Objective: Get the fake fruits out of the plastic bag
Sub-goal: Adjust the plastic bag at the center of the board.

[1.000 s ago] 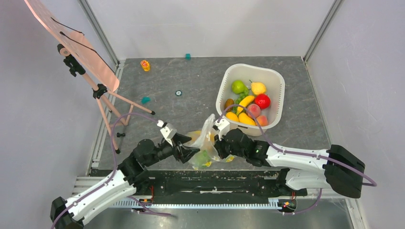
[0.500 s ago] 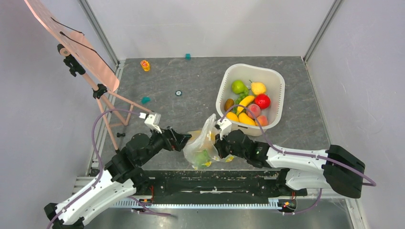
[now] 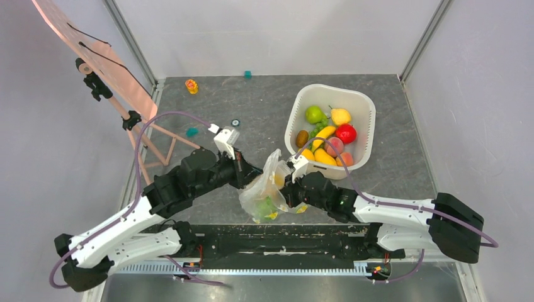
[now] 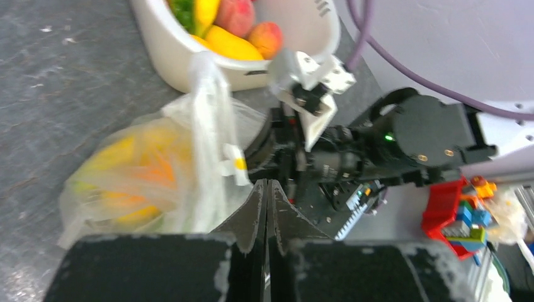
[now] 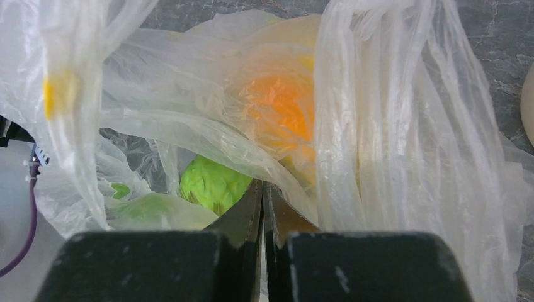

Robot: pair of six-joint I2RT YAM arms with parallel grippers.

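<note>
**Position of task items.** The plastic bag [image 3: 259,190] stands slumped on the worktop [image 3: 252,107] near its front edge, between the two arms. The fake fruits [image 3: 268,205] not yet removed show through the film. In the right wrist view these are a bumpy green fruit [image 5: 211,185] low down and an orange fruit [image 5: 280,110] above it. The white basin [image 3: 362,108], at about 2 o'clock from the bag, already carries other fruits.

**Fingers.** The left gripper [image 3: 245,176] has its fingers pressed together. In the left wrist view nothing shows between them, and the bag sits just to their 10 o'clock. The right gripper [image 3: 286,189] also has its fingers pressed together, and they appear to pinch a fold of the bag's film.

**Governing relation.** In the top view the bag lies at roughly 4 o'clock from the left fingers, touching or all but touching them, and at 9 o'clock from the right fingers. Its long axis runs from the raised handle loop at 1 o'clock to the bulging base at 7 o'clock. In my judgement the mouth, by the loop, is the way in. The left arm is free and nearer that end, and the right arm serves as the anchor.

**Change noted.** A second ago the left fingers were against the bag's 8 o'clock flank, and half a second ago they had drawn back. The left arm has since swung up to the bag's 10 o'clock side. The right arm and the bag have barely shifted.
</note>
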